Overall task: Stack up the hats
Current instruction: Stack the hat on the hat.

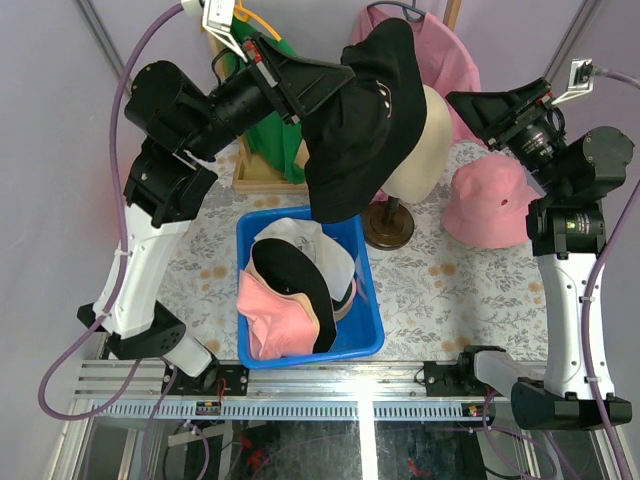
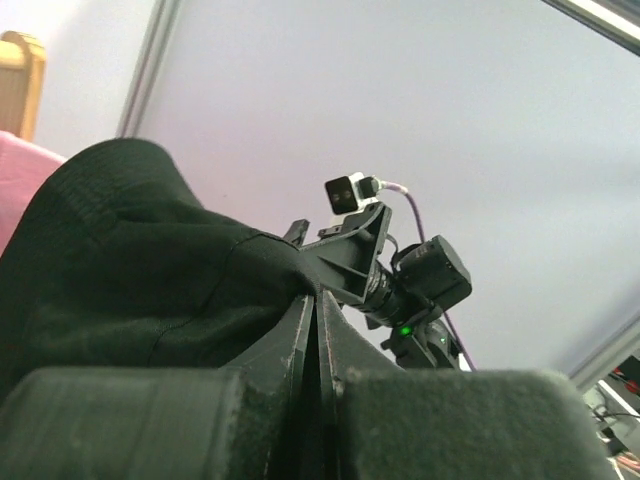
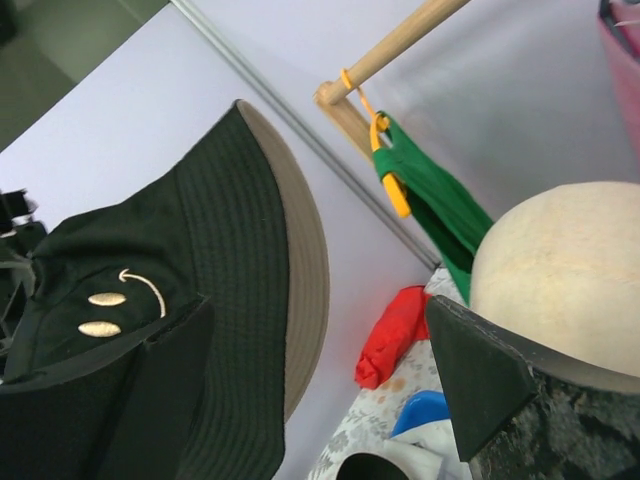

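My left gripper (image 1: 303, 92) is shut on the crown of a black bucket hat (image 1: 365, 120) and holds it high above the blue bin, against the left side of the cream mannequin head (image 1: 420, 140). In the left wrist view the fingers (image 2: 300, 330) pinch the black fabric (image 2: 120, 270). My right gripper (image 1: 472, 112) is open and empty, right of the head; in its view (image 3: 318, 305) the black hat (image 3: 200, 250) hangs before it. A pink bucket hat (image 1: 490, 205) lies on the table at right. White, black, pink and tan hats (image 1: 290, 290) lie in the bin.
The blue bin (image 1: 368, 330) stands at the table's front middle. The mannequin head's stand (image 1: 388, 225) is by its back right corner. A green cloth (image 1: 265, 130) hangs on a wooden rack at back left. A pink cloth hangs at the back. A red bundle (image 3: 395, 335) lies by the wall.
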Robot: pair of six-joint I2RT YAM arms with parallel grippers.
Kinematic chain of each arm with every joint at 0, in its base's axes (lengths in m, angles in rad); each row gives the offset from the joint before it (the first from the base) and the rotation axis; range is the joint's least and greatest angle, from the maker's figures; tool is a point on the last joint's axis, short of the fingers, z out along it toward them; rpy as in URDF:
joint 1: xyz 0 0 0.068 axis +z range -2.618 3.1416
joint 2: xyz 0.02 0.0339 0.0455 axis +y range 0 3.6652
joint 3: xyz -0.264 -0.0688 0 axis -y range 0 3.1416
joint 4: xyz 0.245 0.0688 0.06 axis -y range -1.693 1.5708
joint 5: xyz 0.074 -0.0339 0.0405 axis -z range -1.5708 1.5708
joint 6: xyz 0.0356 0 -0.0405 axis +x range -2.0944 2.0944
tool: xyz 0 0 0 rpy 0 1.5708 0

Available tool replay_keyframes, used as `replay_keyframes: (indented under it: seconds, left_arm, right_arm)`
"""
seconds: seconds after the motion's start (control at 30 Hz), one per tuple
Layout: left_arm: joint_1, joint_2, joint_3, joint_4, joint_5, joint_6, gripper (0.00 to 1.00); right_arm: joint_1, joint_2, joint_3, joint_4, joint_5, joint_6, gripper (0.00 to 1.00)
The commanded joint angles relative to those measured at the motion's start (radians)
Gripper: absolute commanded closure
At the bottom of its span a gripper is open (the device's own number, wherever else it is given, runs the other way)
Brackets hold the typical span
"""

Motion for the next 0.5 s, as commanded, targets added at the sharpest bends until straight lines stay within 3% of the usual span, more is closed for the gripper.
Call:
replay_keyframes:
  seconds: [0.0, 0.47]
  left_arm:
    - [0.016, 0.035, 0.014, 0.166, 0.101, -0.094, 1.0]
    - [0.036, 0.102, 0.015, 0.295, 0.17, -0.219, 1.0]
  right_arm:
    - [0.036, -0.016, -0.006, 0.132, -0.053, 0.084, 0.07]
    - [0.138, 0.02, -0.03, 0.189, -0.038, 0.107, 0.08]
